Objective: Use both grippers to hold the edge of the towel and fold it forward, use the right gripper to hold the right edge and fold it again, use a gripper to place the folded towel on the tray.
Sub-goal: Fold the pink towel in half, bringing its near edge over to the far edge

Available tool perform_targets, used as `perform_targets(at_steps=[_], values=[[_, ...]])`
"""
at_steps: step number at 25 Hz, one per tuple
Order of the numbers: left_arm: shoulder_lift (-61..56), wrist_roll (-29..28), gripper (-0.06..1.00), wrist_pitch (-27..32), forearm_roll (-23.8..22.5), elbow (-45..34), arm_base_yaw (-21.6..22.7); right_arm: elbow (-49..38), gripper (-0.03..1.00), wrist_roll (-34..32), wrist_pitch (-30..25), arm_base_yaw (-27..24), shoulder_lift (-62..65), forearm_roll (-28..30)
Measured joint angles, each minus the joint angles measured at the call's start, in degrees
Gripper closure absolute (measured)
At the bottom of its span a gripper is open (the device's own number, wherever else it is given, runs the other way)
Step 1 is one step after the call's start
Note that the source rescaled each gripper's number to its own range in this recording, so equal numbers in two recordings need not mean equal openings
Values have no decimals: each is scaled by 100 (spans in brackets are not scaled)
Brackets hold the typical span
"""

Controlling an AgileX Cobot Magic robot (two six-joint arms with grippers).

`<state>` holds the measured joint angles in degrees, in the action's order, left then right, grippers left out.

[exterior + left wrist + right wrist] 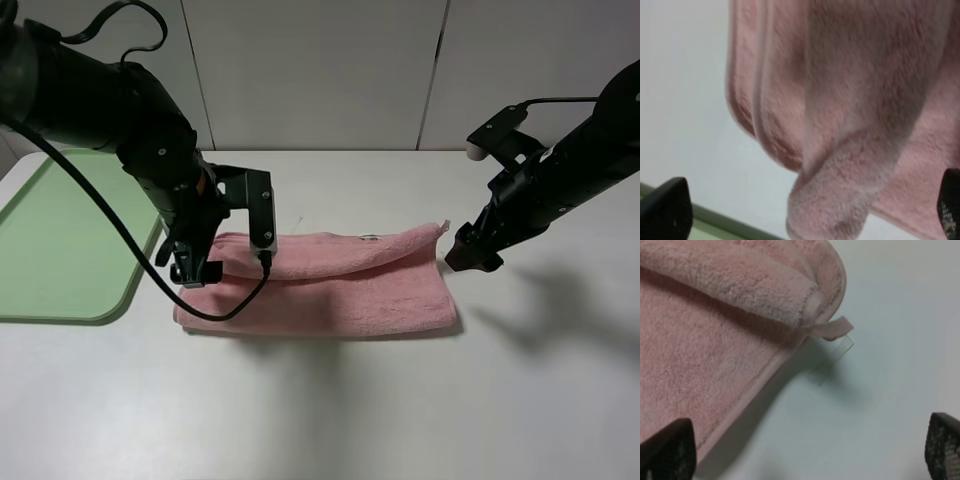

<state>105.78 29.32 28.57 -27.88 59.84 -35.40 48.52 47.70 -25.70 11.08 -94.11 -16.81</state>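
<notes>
The towel point(330, 285) is pink terry cloth, thick and fuzzy, with a soft matt pile. The edge of the towel point(742, 400) is a flatter, smoother stitched band, and the corner loop point(832, 329) is thin woven tape. At the left, the tray point(60, 250) looks like smooth light-green plastic with a faint sheen. The table point(350, 420) is white, smooth and matt. The left gripper point(195, 268) and the right gripper point(472, 258) are cased in matt black; the right one's finger pads point(942, 447) show a fine gridded grain. The cable point(225, 317) has smooth black sheathing
</notes>
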Motion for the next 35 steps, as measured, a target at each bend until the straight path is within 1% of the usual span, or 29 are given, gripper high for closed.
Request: perform_targets(at_steps=[12,16,22,35], values=[[0,-7,-5,-226,0,0,0,0,-3,0,22,0,0,2],[0,-45,-5,-226,0,0,0,0,-3,0,22,0,0,2],[0,-288,-5,-226,0,0,0,0,-3,0,22,0,0,2],[0,-337,-5,-221,0,0,0,0,-3,0,34,0,0,2]])
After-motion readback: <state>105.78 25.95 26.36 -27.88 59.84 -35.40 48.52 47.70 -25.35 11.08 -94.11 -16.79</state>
